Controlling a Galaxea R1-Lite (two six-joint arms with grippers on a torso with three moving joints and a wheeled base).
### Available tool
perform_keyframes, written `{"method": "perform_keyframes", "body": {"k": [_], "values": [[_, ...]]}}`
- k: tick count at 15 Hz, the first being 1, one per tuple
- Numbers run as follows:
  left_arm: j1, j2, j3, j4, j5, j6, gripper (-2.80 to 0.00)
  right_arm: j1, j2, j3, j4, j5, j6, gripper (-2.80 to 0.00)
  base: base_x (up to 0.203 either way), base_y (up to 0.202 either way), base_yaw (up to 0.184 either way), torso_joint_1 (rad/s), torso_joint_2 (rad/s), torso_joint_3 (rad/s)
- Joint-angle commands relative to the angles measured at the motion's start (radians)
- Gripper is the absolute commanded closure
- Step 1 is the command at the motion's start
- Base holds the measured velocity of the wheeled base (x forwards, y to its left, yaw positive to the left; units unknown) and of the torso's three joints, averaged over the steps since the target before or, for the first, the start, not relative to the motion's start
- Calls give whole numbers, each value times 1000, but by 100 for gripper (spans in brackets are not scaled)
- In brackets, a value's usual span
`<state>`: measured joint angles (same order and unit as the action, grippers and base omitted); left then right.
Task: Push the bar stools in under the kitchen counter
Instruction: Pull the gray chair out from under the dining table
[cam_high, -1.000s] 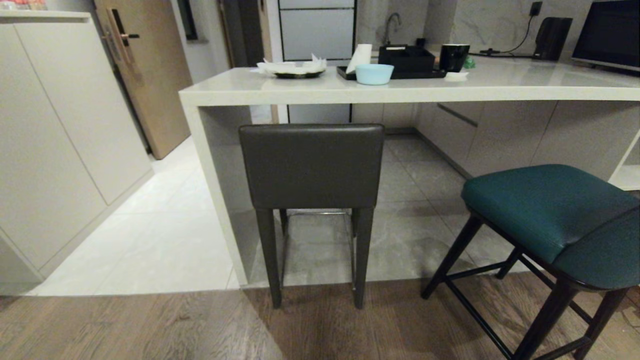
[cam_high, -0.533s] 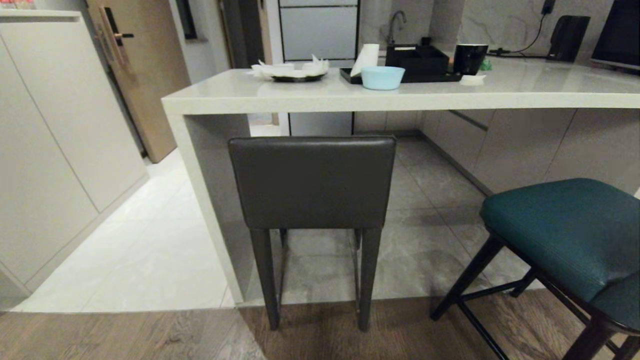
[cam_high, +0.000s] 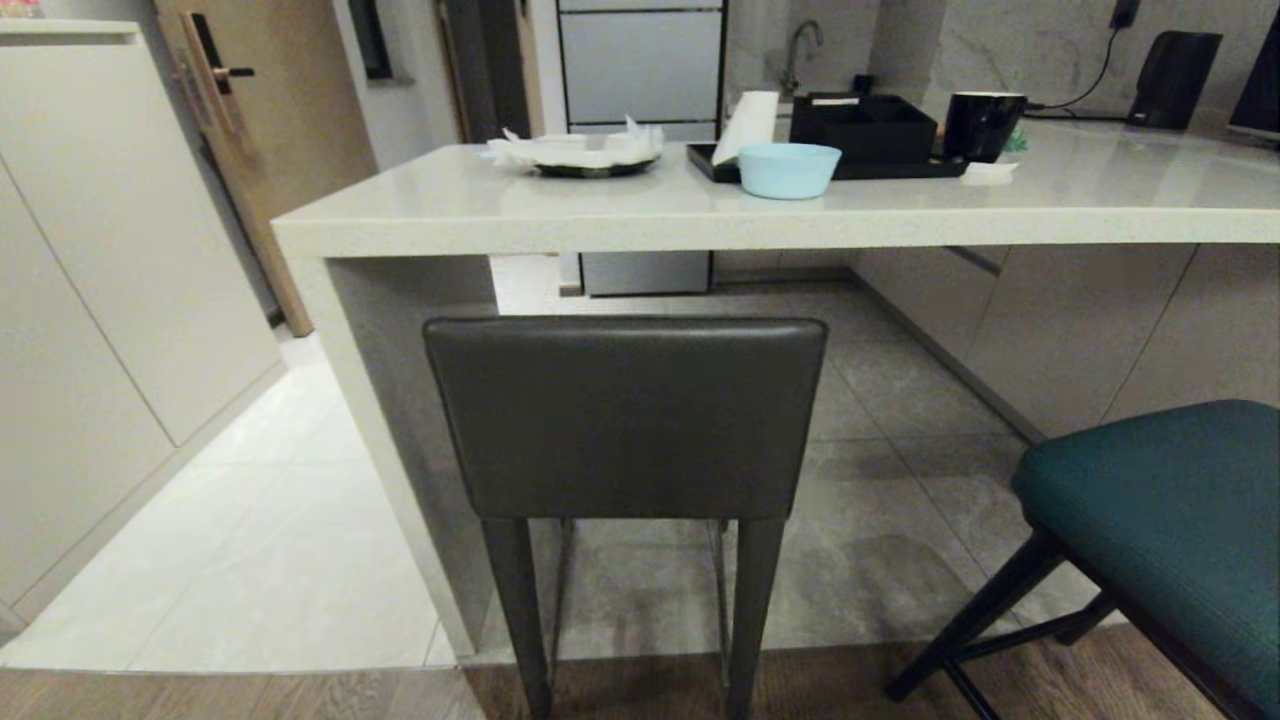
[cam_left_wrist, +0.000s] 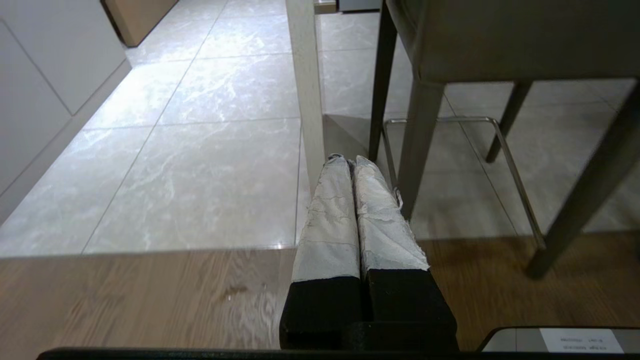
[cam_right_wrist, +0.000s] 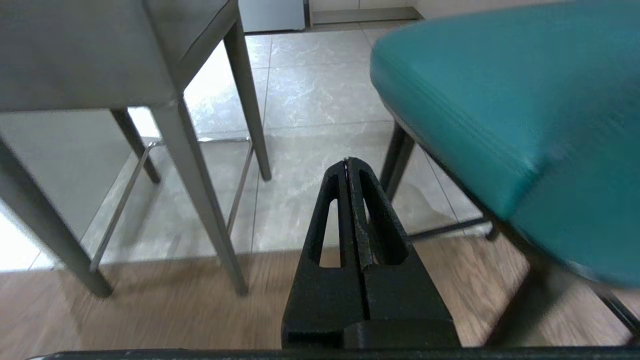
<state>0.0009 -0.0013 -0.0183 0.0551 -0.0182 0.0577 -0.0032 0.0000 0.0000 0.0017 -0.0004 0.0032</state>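
Note:
The dark grey bar stool (cam_high: 625, 415) stands straight ahead, its square back toward me, at the open end of the kitchen counter (cam_high: 660, 225). The teal bar stool (cam_high: 1170, 520) stands out from the counter at the lower right, partly cut off by the frame. Neither arm shows in the head view. My left gripper (cam_left_wrist: 348, 160) hangs low and shut on nothing, pointing at the counter's side panel (cam_left_wrist: 307, 95) beside the grey stool's legs (cam_left_wrist: 417, 145). My right gripper (cam_right_wrist: 346, 161) is also shut and empty, low between the grey stool (cam_right_wrist: 90, 55) and the teal seat (cam_right_wrist: 505, 105).
On the counter sit a light blue bowl (cam_high: 788, 169), a black tray with a box (cam_high: 860, 135), a black mug (cam_high: 982, 125) and a plate of tissues (cam_high: 580, 155). Pale cabinets (cam_high: 90, 300) line the left. Wood floor meets grey tiles beneath the stools.
The whole head view has shifted: the counter and both stools loom larger and lower, and the teal stool has slid further off the right edge. The camera has come closer; the stools themselves look unmoved.

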Motion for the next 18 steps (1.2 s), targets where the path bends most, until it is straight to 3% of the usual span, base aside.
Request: {"method": "perform_keyframes", "body": {"k": [1, 9, 12, 14, 18], "values": [[-1, 0, 0, 0, 0, 1, 0, 0, 0, 0, 0, 0, 0, 0, 192, 0, 0, 3, 6, 2], [-1, 0, 0, -1, 1, -1, 0, 0, -2, 0, 0, 0, 3, 0, 179, 0, 2, 3, 2, 3], [-2, 0, 0, -3, 8, -8, 0, 0, 0, 0, 0, -1, 3, 0, 0, 0, 0, 0, 0, 0], [-1, 0, 0, -4, 23, -53, 0, 0, 0, 0, 0, 0, 1, 0, 0, 0, 0, 0, 0, 0], [-2, -2, -3, -2, 23, -54, 0, 0, -2, -4, 5, -3, -39, 0, 0, 0, 0, 0, 0, 0]]}}
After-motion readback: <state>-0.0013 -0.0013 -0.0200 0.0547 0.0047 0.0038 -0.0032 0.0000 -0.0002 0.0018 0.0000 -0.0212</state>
